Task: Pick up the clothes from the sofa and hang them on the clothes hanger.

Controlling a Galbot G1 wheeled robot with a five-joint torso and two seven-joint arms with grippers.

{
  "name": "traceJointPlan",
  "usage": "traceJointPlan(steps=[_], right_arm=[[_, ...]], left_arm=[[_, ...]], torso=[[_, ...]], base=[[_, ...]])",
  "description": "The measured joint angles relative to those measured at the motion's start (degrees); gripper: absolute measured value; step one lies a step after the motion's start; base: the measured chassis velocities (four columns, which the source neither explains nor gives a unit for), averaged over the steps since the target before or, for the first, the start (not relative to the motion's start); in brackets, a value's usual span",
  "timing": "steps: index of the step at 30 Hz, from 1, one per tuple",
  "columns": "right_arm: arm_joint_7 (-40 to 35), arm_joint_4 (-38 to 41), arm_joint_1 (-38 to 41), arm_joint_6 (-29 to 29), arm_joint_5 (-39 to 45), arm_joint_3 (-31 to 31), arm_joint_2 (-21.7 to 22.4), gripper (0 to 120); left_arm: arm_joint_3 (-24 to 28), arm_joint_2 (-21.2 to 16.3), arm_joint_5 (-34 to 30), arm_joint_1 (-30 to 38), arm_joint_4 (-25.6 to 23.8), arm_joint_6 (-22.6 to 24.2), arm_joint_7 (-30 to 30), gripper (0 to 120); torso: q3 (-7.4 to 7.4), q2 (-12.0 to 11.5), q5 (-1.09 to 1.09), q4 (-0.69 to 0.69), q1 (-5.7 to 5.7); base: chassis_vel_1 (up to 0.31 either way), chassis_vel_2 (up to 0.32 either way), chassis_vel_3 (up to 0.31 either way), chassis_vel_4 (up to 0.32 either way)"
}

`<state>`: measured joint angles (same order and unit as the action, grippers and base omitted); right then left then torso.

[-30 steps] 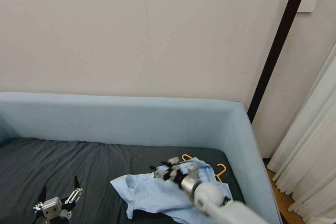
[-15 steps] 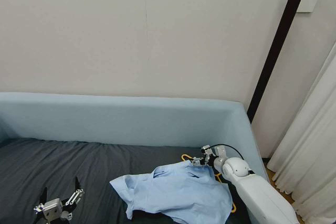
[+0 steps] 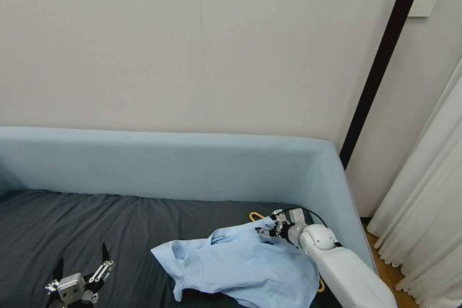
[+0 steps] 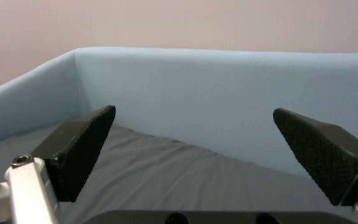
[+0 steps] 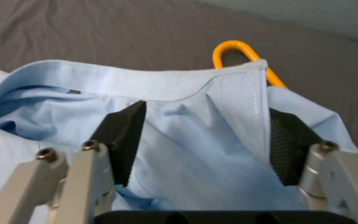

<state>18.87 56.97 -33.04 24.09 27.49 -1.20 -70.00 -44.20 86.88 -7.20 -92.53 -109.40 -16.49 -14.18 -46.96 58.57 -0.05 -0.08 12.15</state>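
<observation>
Head view: my right gripper [image 3: 268, 230] is over the back right corner of the sofa [image 3: 180, 167], just in front of the backrest and near the right armrest. Its jaws are at the collar edge of the light blue shirt [image 3: 231, 265]. The shirt lies crumpled on the dark seat cover [image 3: 86, 221], spreading from that corner toward the front edge. An orange hanger [image 3: 256, 216] pokes out from under the shirt's back edge, just beside my jaws, and a bit of it shows again at the shirt's right side near the armrest. My left gripper [image 3: 83, 261] hangs over the front left part of the seat, well apart from the shirt, with its jaws spread and nothing in them.

Left wrist view: my left gripper [image 4: 195, 114] has its jaws released wide. Between them I see bare dark seat cover [image 4: 185, 172] and the pale blue backrest meeting the sofa's end wall.

Right wrist view: my right gripper [image 5: 207, 112] is closing its jaws, one to each side of a fold of the shirt [image 5: 185, 154] just below the collar band. The cloth lies between them but they are not closed on it. The hanger's [image 5: 241, 49] orange hook curves out just past the collar onto the seat cover [image 5: 104, 32].
</observation>
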Motion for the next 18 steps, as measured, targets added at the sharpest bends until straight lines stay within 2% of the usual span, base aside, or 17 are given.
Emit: traceJointPlan(steps=[3, 6, 8, 12, 14, 17, 18], right_arm=[[0.48, 0.26, -0.29, -1.63, -0.26, -0.15, 0.1, 53], [1.13, 0.31, -0.54, -4.42, -0.24, -0.22, 0.04, 38], [1.16, 0.31, -0.61, -4.71, -0.24, -0.23, 0.01, 34], [1.0, 0.48, -1.07, -5.65, -0.37, -0.16, 0.03, 16], [0.97, 0.55, -1.22, -6.08, -0.55, -0.15, 0.12, 14], [1.06, 1.01, -1.72, -9.09, -1.3, -0.22, 0.8, 0], [1.06, 1.01, -1.72, -9.09, -1.3, -0.22, 0.8, 0]], left_arm=[[0.15, -0.09, -0.02, 0.09, 0.13, -0.06, -0.02, 100], [0.29, -0.24, -0.05, 0.3, 0.39, -0.15, -0.03, 100], [0.32, -0.25, -0.05, 0.36, 0.47, -0.19, -0.03, 100], [0.48, -0.32, -0.07, 0.63, 0.88, -0.3, -0.03, 100], [0.5, -0.34, -0.08, 0.71, 0.96, -0.31, -0.03, 100], [0.64, -0.35, -0.09, 0.94, 1.22, -0.34, -0.03, 100], [0.64, -0.35, -0.09, 0.94, 1.22, -0.34, -0.03, 100]], torso=[[0.0, 0.0, 0.0, 0.0, 0.0], [0.0, 0.0, 0.0, 0.0, 0.0], [0.0, 0.0, 0.0, 0.0, 0.0], [0.0, 0.0, 0.0, 0.01, 0.0], [0.0, 0.0, 0.01, 0.0, 0.0], [0.0, 0.0, 0.01, 0.0, 0.0], [0.0, 0.0, 0.01, 0.0, 0.0]], base=[[0.0, 0.0, 0.0, 0.0], [0.0, 0.0, 0.0, 0.0], [0.0, 0.0, 0.0, 0.0], [0.0, 0.0, 0.0, 0.0], [0.0, 0.0, 0.0, 0.0], [0.0, 0.0, 0.0, 0.0], [0.0, 0.0, 0.0, 0.0]])
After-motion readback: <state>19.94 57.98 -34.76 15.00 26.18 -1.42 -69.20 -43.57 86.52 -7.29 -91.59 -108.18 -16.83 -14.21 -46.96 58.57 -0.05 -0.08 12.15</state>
